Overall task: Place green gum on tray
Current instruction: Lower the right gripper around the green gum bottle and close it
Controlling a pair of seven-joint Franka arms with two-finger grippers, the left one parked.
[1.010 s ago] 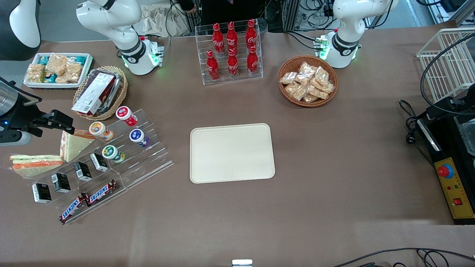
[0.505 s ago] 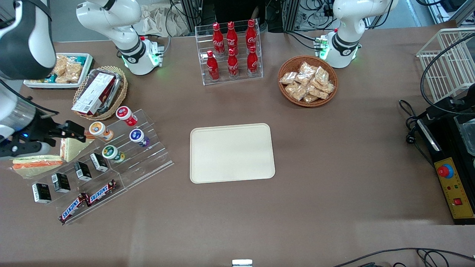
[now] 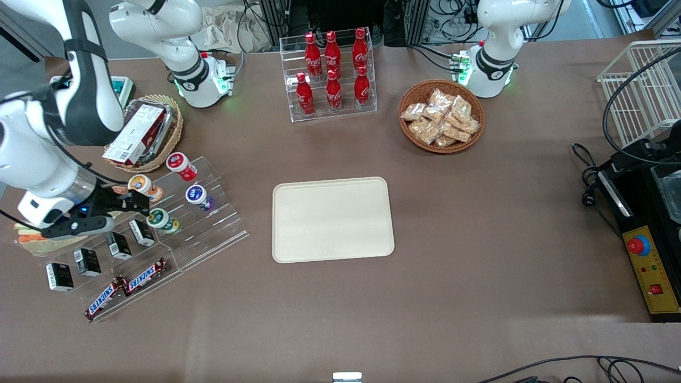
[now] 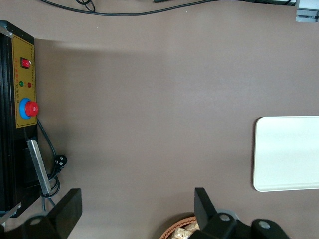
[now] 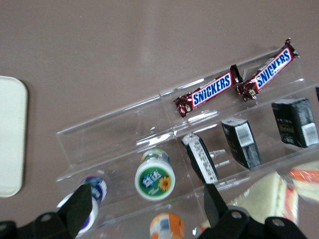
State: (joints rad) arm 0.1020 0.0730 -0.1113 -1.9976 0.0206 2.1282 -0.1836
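1. Clear acrylic makes up the stepped rack point(image 3: 154, 234) near the working arm's end of the table; it carries black boxes point(image 3: 88, 261) and two Snickers bars point(image 3: 127, 288) on its lower steps, nearer the front camera.
2. The gripper point(image 3: 135, 200) hangs over the rack's upper steps, just beside the orange gum point(image 3: 139, 184) and above the green gum point(image 3: 159, 219); its fingers point(image 5: 82, 204) stand spread apart with nothing between them.
3. The green gum stands on a middle step with its lid point(image 5: 155, 181) showing whole, between a black box point(image 5: 200, 157) and the purple gum point(image 3: 198, 195); it touches neither.
4. The red gum point(image 3: 180, 165) sits on the top step, farther from the front camera.
5. Bare brown tabletop point(image 3: 255, 213) lies between the rack's edge and the tray point(image 3: 332, 219).
6. The tray lies flat at the table's middle, its rim free on all four sides and nothing on it.
7. A cola rack point(image 3: 331, 74) and a snack basket point(image 3: 441, 116) stand near the table's edge farthest from the front camera, well apart from the tray.
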